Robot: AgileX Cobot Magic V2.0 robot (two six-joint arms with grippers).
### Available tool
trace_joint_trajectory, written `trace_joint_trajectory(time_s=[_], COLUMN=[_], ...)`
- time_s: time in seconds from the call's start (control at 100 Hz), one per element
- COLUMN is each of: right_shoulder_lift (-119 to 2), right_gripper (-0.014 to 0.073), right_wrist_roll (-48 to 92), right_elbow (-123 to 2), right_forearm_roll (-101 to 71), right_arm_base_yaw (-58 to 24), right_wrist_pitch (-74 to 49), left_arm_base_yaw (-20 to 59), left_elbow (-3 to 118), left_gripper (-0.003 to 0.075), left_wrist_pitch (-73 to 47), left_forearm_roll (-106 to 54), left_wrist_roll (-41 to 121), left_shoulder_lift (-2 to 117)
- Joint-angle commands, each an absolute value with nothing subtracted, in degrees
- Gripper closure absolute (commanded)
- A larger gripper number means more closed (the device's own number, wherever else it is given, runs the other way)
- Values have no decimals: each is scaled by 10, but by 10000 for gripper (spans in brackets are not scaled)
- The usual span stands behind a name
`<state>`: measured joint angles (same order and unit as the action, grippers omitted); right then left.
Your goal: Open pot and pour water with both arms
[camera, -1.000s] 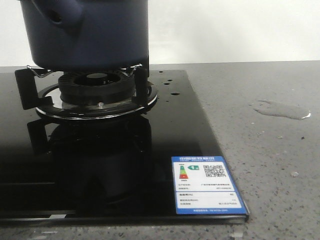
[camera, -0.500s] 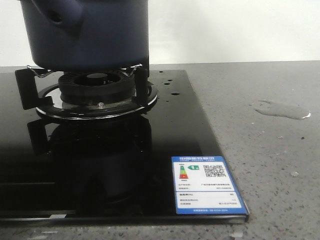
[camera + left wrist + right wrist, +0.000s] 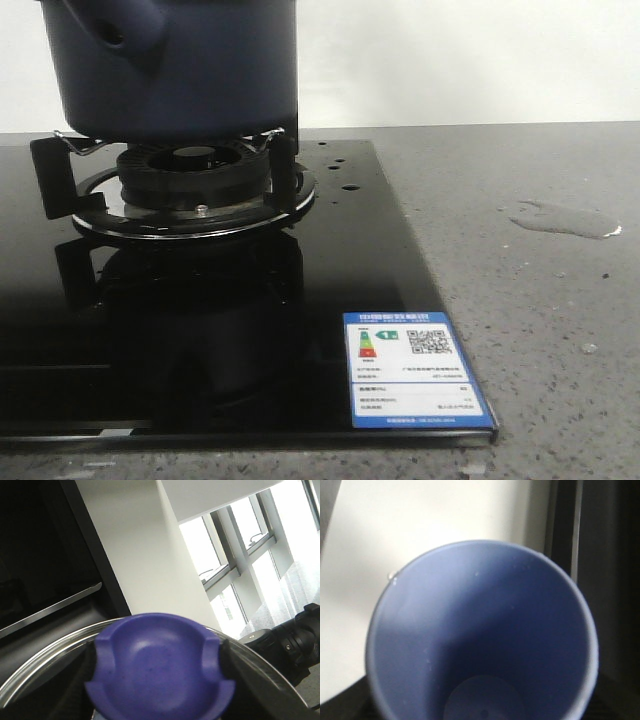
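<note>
Sitting on burner (image 3: 190,190) near hob edge, pot (image 3: 180,65), water (image 3: 565,220) well apart on counter (image 3: 540,330)

A plain white wall (image 3: 470,60) closes off the back of the front view, meeting a grey speckled countertop (image 3: 540,330) that runs forward under even, soft light. The left wrist view looks up at a white column (image 3: 145,555) beside a dark panel (image 3: 45,545) — and past it tall windows (image 3: 240,565) with pale frames, glaring with daylight — under a white ceiling (image 3: 210,495)
</note>
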<state>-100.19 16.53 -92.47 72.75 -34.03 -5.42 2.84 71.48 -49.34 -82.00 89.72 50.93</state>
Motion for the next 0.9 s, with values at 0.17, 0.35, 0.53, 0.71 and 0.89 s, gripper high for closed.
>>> trace_joint_trajectory(time_s=[0.17,0.35,0.53,0.71,0.89], right_shoulder_lift=[-958,-922,-858,-765,-677], right_gripper=[347,347,347,347,347], right_wrist_roll=[118,85,41,21,15], right_elbow=[-947,-947,-907,-779,-579], right_forearm_roll=[546,420,313,232,184], right_arm_base_yaw=[-345,-339,-306,-243,-165], right_wrist_pitch=[-63,-208,-240,-171,-12], left_arm_base_yaw=[34,34,34,34,34], left_elbow=[730,705,678,657,653], left_gripper=[406,406,406,406,406], left_wrist_pitch=[-471,-471,-460,-446,-446], left_forearm_roll=[-865,-865,-868,-868,-880], left_wrist_roll=[893,893,893,893,893], left_shoulder_lift=[504,504,505,517,546])
